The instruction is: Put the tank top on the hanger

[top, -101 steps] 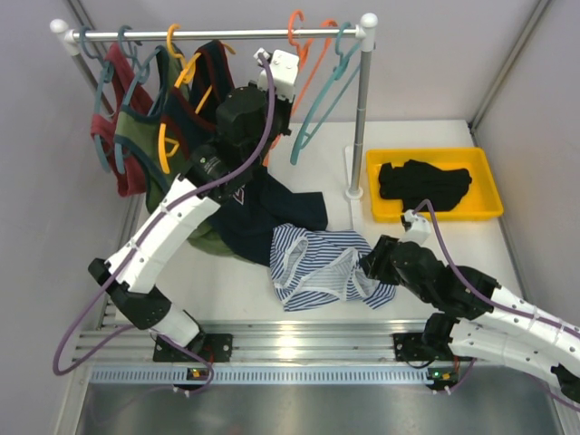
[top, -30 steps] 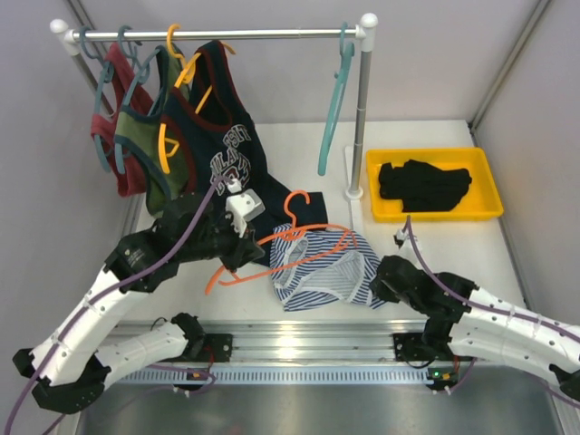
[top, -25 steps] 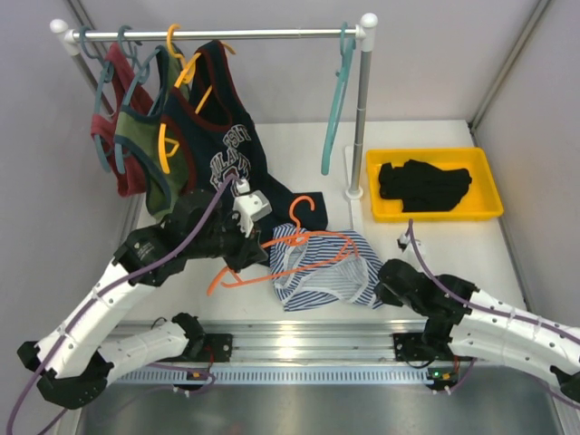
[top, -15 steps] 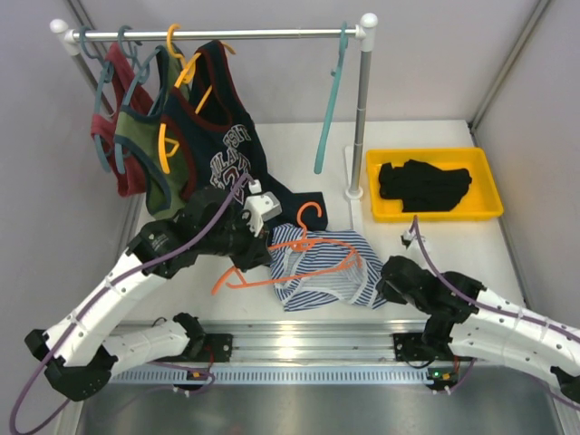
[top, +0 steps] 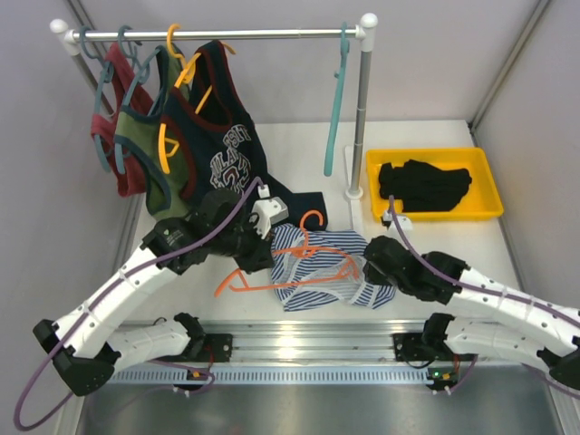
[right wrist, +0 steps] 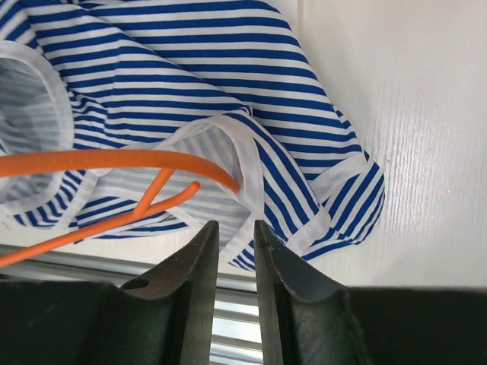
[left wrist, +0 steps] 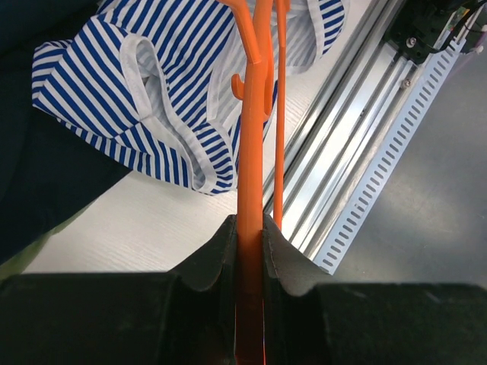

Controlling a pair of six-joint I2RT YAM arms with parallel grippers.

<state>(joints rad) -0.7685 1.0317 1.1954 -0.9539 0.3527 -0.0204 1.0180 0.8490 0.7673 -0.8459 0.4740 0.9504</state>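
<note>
Tabletop (top: 299, 149): left pincer (left wrist: 249, 232) clamps hanger (left wrist: 252, 167); right pincer (right wrist: 237, 232) narrowly parted, seemingly empty.

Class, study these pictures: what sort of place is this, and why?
Probably a robot lab cell staged as a laundry corner: a clothes rail hung with tops, a yellow tray holding a black garment, and two arms bolted at the table edge.

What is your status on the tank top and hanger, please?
Left gripper shut on hanger, held over tank top. Right gripper at top's right edge, grip unclear. Navy shirt touching top's far edge.
</note>
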